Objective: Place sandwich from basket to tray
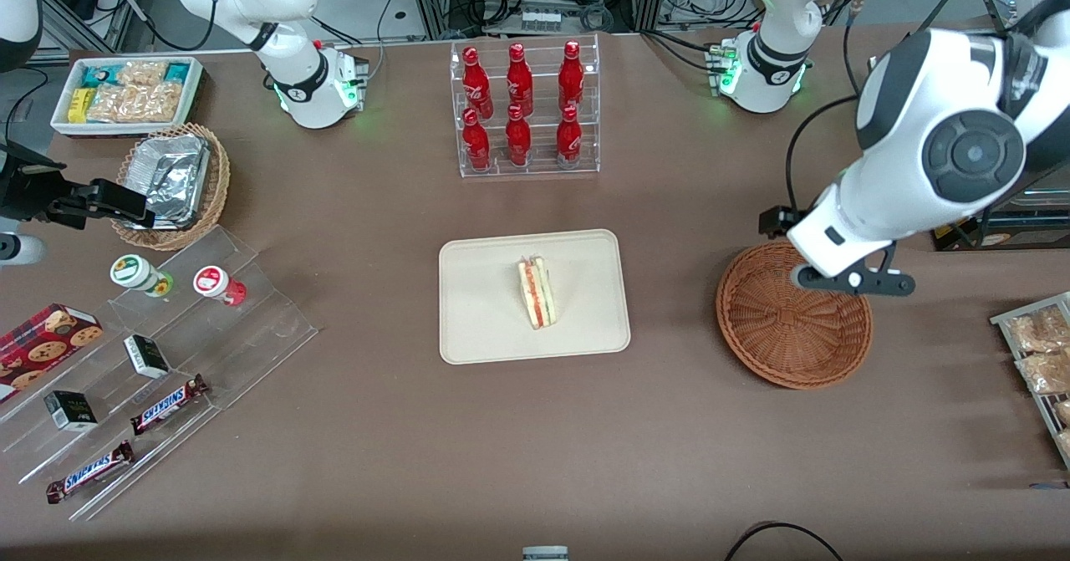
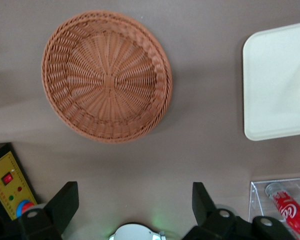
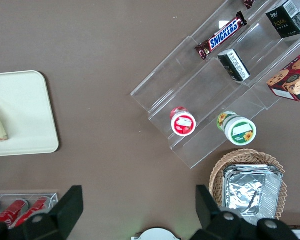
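While the arm hangs over the working end of the table, here's the layout:
Around: rack of red bottles (image 1: 524, 109) stands farther from the front camera than the tray, and clear stepped shelves (image 1: 159, 360) with candy bars (image 1: 169, 404) and small jars (image 1: 138, 272) sit toward the parked arm's end, next to a foil-lined basket (image 1: 174, 183) and a white bin of snacks (image 1: 125, 93).
In the way: nothing sits between tray and basket, just bare brown table (image 1: 669, 427).
Sandwich (image 1: 537, 292): lying on the cream tray (image 1: 476, 327), stripe side up, near the tray's middle.
Basket (image 2: 106, 75): round, reddish-brown, nothing in it.
Gripper (image 2: 135, 207): fingers (image 2: 65, 202) spread wide, holding nothing, hovering above the basket's rim, well apart from the sandwich.
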Motion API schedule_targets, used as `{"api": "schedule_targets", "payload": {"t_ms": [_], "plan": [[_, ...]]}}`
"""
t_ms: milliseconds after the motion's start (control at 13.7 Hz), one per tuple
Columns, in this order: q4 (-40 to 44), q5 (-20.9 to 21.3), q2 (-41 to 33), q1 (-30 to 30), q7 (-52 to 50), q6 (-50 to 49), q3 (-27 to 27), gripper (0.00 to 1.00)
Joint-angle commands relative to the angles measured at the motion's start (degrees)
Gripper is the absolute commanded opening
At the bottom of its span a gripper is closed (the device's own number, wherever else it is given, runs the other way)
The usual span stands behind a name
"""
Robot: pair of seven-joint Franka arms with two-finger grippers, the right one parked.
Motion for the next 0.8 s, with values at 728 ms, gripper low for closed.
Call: {"api": "schedule_targets", "payload": {"t_ms": [728], "plan": [[-1.28,-3.83,-9.76,-0.78,6.25,-7.88,14.30,1.00]]}}
